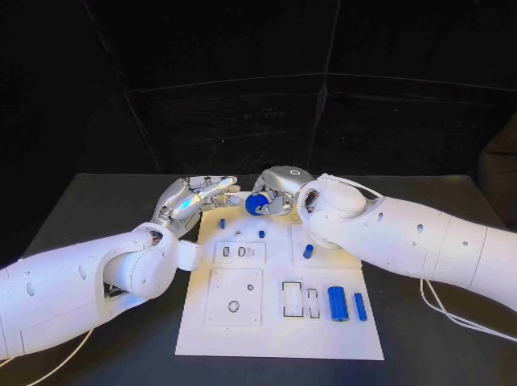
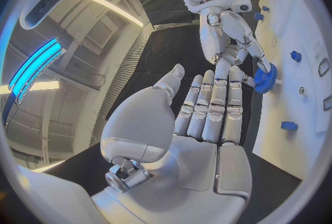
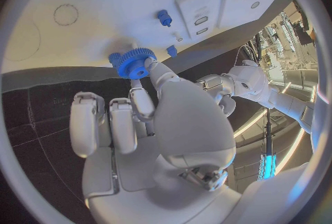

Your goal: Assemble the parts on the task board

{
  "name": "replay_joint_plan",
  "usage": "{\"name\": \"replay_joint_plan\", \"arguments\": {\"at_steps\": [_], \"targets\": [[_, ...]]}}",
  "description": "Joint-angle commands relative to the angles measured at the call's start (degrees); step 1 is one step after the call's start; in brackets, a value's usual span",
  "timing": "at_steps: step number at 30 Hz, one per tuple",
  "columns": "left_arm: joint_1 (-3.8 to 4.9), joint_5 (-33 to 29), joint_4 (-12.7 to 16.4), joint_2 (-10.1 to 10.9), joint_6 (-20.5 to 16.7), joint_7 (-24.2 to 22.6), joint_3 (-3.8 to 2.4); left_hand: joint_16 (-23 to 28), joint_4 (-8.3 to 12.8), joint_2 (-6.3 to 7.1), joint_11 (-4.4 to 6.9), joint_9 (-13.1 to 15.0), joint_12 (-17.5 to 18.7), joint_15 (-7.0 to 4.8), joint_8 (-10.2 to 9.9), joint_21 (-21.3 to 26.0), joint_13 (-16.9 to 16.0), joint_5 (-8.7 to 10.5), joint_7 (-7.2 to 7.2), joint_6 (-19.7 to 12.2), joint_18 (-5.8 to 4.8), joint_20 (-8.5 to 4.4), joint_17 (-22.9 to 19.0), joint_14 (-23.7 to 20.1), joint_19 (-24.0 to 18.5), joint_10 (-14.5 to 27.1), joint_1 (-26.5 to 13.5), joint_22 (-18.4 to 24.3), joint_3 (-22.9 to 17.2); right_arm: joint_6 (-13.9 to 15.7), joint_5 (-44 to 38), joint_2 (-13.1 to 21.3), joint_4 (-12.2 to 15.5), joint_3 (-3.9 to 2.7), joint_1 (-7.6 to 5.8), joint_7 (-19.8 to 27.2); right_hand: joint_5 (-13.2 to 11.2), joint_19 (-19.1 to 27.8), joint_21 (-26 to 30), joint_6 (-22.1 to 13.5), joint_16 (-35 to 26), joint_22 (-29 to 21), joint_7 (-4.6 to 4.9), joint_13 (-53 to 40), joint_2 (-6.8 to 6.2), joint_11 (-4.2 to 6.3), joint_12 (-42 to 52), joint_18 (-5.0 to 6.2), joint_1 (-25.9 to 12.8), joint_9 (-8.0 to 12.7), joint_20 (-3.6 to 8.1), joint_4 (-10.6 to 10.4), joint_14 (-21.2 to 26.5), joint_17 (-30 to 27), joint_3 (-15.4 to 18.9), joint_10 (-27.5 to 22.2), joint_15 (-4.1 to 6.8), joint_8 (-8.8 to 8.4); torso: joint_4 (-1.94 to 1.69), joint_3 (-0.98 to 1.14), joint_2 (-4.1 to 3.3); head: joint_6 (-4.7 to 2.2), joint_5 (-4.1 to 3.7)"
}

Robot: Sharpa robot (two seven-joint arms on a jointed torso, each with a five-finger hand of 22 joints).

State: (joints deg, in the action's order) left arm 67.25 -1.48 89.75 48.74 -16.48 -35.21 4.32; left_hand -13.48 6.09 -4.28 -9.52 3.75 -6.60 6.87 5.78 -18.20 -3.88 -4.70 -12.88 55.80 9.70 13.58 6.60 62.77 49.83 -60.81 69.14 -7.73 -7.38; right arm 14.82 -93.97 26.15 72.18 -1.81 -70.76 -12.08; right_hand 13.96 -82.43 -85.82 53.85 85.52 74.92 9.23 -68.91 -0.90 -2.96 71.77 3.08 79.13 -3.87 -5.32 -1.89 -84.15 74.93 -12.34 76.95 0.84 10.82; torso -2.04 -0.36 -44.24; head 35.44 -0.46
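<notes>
A blue gear (image 1: 257, 204) is pinched between the fingertips (image 3: 154, 67) of the right hand (image 1: 284, 190); the remaining fingers of that hand are curled in beside it. The gear is a small toothed wheel of matt blue plastic with a round bore through its hub, and its fine teeth are seen plainly in the right wrist view. It is held at the far end of the task board (image 1: 212, 338), just over its 12 o'clock edge, at about 9 o'clock of the right hand.

The left hand (image 1: 192, 199) is held at 9 o'clock of the gear, its silver fingers (image 2: 214, 110) stretched out straight side by side and the thumb apart, with nothing gripped. In the left wrist view its fingertips are seen just beside the gear; whether they touch it cannot be told.

The board is a flat white plate with raised rectangular blocks, round holes and rectangular slots. Small blue pegs (image 1: 260, 234) stand near its far end, a short blue pin (image 1: 308, 251) lies toward 3 o'clock, and two blue cylinders (image 1: 338, 303) lie side by side near the 4 o'clock corner. The table (image 1: 84, 209) beneath is matt black.
</notes>
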Motion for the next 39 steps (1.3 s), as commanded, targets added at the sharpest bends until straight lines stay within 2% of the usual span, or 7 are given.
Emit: {"name": "replay_joint_plan", "arguments": {"at_steps": [1,8,19,24,31,33,39], "targets": [[0.09,0.11,0.21,-0.02,0.71,-0.42,-0.03,0.35,0.23,-0.4,-0.08,-0.03,0.39,0.09,-0.33,0.08,0.04,0.34,-0.06,0.23,0.85,-0.02,0.05,0.42,0.45,-0.48,-0.38,0.06,-0.25,-1.33,-0.98,-0.49,-0.73,-0.03,-0.06,0.0,-0.3,-0.5,-0.3,2.35,-0.08,5.28,-1.1,0.18,-0.09,-0.11,-0.55,-0.85,-0.56,-0.03,-0.1,-0.03,-3.66,4.21,-0.46,-0.49,0.16,0.01,0.03,0.04,0.02,0.19,0.13],[0.09,0.11,0.25,-0.05,0.63,-0.42,-0.03,0.38,0.23,-0.37,-0.09,-0.03,0.41,0.09,-0.35,0.09,0.05,0.35,-0.08,0.21,0.85,-0.02,0.05,0.42,0.45,-0.48,-0.42,0.07,-0.23,-2.17,-1.03,-1.31,-1.83,-0.02,0.08,0.1,-0.65,-0.43,-0.27,2.03,-0.13,5.22,-0.92,0.59,-0.6,-0.26,-1.04,-0.84,-0.94,0.03,-0.19,0.02,-3.63,4.11,-0.92,-0.84,0.05,-0.33,0.17,0.04,0.06,0.25,0.35],[0.09,0.11,0.22,-0.08,0.64,-0.4,-0.03,0.38,0.23,-0.37,-0.09,-0.03,0.41,0.09,-0.35,0.09,0.05,0.35,-0.08,0.21,0.85,-0.02,0.05,0.42,0.45,-0.48,-0.42,0.07,-0.23,-3.69,-1.04,-1.97,-2.75,-0.01,0.36,0.35,-0.29,-0.11,-0.09,0.3,-0.23,4.88,-0.24,1.98,-2.43,-0.87,-2.58,-0.76,-2.69,0.14,-0.63,-0.27,-3.59,4.01,-1.06,-1.92,-0.47,-1.77,0.19,0.05,0.05,0.49,0.38],[0.1,0.11,0.27,-0.08,0.62,-0.34,-0.03,0.38,0.23,-0.37,-0.09,-0.03,0.41,0.09,-0.35,0.09,0.05,0.35,-0.08,0.21,0.85,-0.02,0.05,0.42,0.45,-0.48,-0.42,0.07,-0.23,-3.58,-1.04,-2.18,-3.18,0.0,0.44,0.15,-0.36,0.07,0.02,-3.02,-0.27,4.68,0.39,2.31,-3.16,-1.45,-2.99,-0.71,-3.3,0.23,-1.06,-0.31,-3.57,4.0,-0.78,-2.2,-0.95,-3.72,0.19,0.04,0.04,0.62,0.39],[0.1,0.11,0.29,-0.06,0.57,-0.31,-0.03,0.38,0.23,-0.37,-0.09,-0.03,0.41,0.09,-0.35,0.09,0.05,0.35,-0.08,0.21,0.85,-0.02,0.05,0.42,0.45,-0.48,-0.42,0.07,-0.23,-4.09,-1.04,-2.27,-3.48,0.02,0.48,0.02,-0.47,0.2,0.1,-5.23,-0.3,4.56,0.62,2.72,-3.75,-1.72,-3.46,-0.67,-3.89,0.19,-1.39,-0.46,-3.55,3.97,-0.11,-2.66,-1.23,-5.07,0.17,0.06,0.02,0.73,0.41],[0.1,0.11,0.29,-0.05,0.58,-0.3,-0.03,0.38,0.23,-0.37,-0.09,-0.03,0.41,0.09,-0.35,0.09,0.05,0.35,-0.08,0.21,0.85,-0.02,0.05,0.42,0.45,-0.48,-0.42,0.07,-0.23,-4.58,-1.04,-2.28,-3.5,0.02,0.49,0.05,-0.43,0.36,0.2,-6.37,-0.35,4.36,0.76,3.07,-4.36,-1.88,-3.83,-0.62,-4.58,0.17,-1.54,-0.76,-3.52,3.9,0.72,-3.07,-1.37,-5.77,0.18,0.06,0.04,0.8,0.38],[0.1,0.11,0.27,-0.05,0.56,-0.28,-0.03,0.38,0.23,-0.37,-0.09,-0.03,0.41,0.09,-0.35,0.09,0.05,0.35,-0.08,0.21,0.85,-0.02,0.05,0.42,0.45,-0.48,-0.42,0.07,-0.23,-5.56,-1.04,-2.11,-3.31,0.03,0.52,0.12,-0.38,0.38,0.23,-6.83,-0.34,4.35,0.93,3.07,-4.78,-2.04,-3.84,-0.62,-5.21,0.05,-1.67,-1.16,-3.53,3.96,1.61,-3.17,-1.51,-6.05,0.2,0.08,0.06,0.87,0.32]]}}
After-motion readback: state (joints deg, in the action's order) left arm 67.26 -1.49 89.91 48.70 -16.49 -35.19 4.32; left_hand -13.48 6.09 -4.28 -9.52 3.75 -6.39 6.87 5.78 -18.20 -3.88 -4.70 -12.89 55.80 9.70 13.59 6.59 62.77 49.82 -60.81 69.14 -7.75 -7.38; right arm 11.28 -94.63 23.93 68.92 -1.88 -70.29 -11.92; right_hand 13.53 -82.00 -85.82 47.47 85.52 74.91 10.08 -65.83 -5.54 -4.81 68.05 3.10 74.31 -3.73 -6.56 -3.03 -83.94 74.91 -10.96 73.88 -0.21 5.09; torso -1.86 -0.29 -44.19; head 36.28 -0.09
